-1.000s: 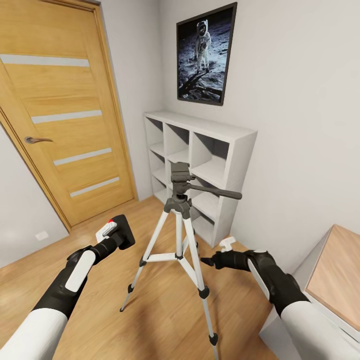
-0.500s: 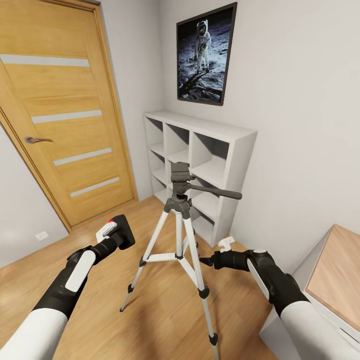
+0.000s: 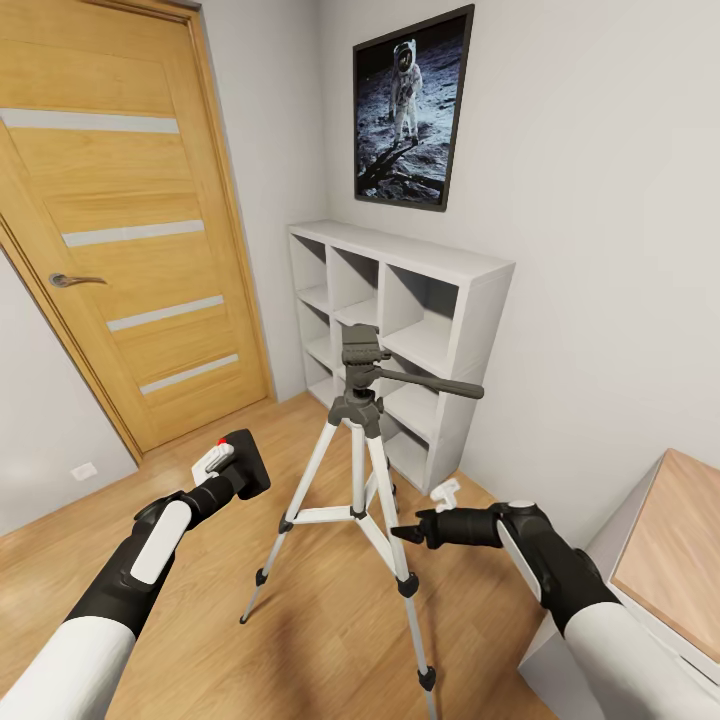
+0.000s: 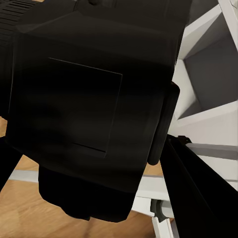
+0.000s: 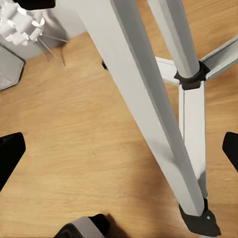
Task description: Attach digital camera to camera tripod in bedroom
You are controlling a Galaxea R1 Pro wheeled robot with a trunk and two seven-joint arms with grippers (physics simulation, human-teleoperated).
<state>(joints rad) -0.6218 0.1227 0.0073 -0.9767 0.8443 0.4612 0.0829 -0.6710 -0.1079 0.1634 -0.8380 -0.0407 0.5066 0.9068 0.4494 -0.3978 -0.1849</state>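
1. Head view: camera tripod (image 3: 358, 470) upright on wood floor (image 3: 320, 620), centre of room, all three legs spread; dark head w/ side handle (image 3: 425, 384) pointing toward robot's right.
2. Left gripper (image 3: 222, 468) raised left of tripod, fingers closed on digital camera (image 3: 244, 461); red button (image 3: 221, 442) showing at its upper edge. Camera apart from tripod, below tripod head level, clear gap between the two.
3. Left wrist view: black camera body (image 4: 94, 109) pressed close in front of lens, gripped; white shelf (image 4: 208, 84) beyond it.
4. Right gripper (image 3: 408, 533) low, just beside near-right tripod leg, pointing at it; fingers spread wide, nothing held. Touching leg or not: cannot tell.
5. Right wrist view: both fingertips (image 5: 10, 153) at opposite frame edges, wide apart; tripod leg (image 5: 148, 114) and its black joint (image 5: 201, 220) running between them, floor behind.
6. Edges/clearance: white cube shelf (image 3: 470, 300) against right wall, close behind tripod's rear leg. Wooden door (image 3: 120, 220) shut, left. Desk (image 3: 670, 550) corner near right forearm, tight on that side. Open floor left of tripod and in front of it. Astronaut picture (image 3: 412, 105) above shelf.
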